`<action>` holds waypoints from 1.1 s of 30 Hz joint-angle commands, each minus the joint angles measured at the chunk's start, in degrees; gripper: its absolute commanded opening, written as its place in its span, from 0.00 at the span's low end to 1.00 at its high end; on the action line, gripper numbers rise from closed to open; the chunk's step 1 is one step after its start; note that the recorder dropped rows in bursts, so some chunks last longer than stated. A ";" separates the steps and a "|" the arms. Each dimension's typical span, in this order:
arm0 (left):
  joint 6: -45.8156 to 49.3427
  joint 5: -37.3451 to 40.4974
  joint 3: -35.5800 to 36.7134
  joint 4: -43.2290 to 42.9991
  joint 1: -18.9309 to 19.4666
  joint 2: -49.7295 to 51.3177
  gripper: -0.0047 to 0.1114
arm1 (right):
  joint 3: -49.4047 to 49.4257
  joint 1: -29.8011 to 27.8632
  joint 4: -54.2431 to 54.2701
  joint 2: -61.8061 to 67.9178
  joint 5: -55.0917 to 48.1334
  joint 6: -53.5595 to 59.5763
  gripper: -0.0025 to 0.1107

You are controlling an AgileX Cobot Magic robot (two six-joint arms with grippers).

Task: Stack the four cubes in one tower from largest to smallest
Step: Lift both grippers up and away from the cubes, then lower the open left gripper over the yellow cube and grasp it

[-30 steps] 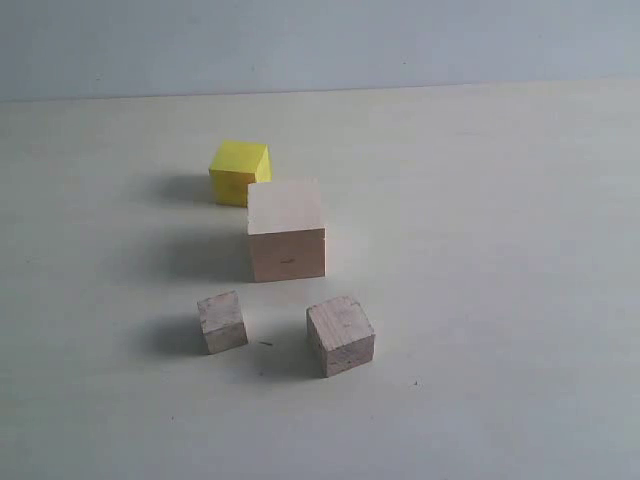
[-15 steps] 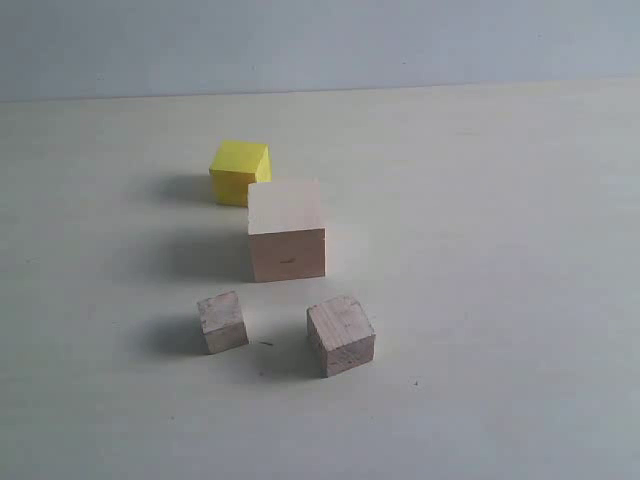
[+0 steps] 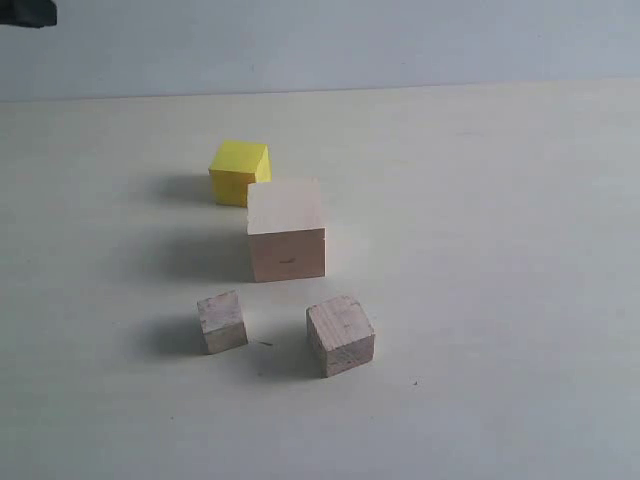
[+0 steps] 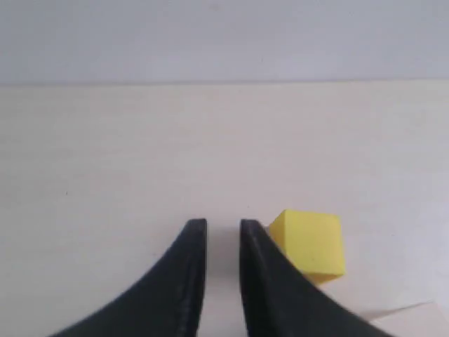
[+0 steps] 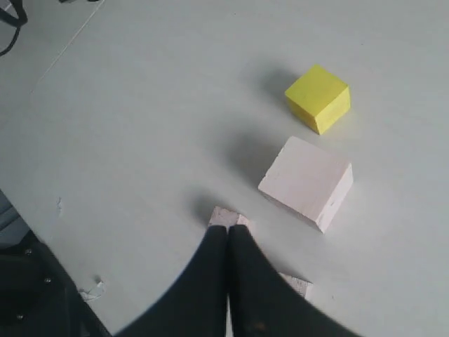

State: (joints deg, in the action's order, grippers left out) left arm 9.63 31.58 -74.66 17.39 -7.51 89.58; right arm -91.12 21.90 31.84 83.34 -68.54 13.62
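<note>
My left jaws had just parted a little, empty, the yellow cube (image 4: 309,246) ahead, off to one side; my right jaws stayed shut, empty. Stacking hadn't begun.

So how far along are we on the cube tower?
Nothing is stacked yet. The large pale wood cube, bright yellow cube, mid greyish wood cube and smallest greyish wood cube all sit apart on the table. Nothing is in hand: the left gripper, jaws slightly apart, holds nothing, and the right gripper is shut and empty. All three placements remain, yellow onto pale wood first.
</note>
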 commanded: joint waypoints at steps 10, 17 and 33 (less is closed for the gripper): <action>0.62 7.59 -15.35 1.01 -6.28 13.78 0.63 | 0.00 0.07 4.59 -0.35 -1.42 1.79 0.02; 0.62 11.61 -23.93 -1.08 -7.89 23.33 0.63 | 0.00 0.07 4.59 -0.63 -1.42 1.67 0.02; -0.19 19.60 -35.48 -0.78 -9.06 35.64 0.75 | 0.00 0.07 4.71 -2.63 -1.42 0.77 0.02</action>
State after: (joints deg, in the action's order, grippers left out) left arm 10.07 50.07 -109.25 16.72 -15.66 124.53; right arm -91.12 21.90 36.29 81.09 -69.96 14.44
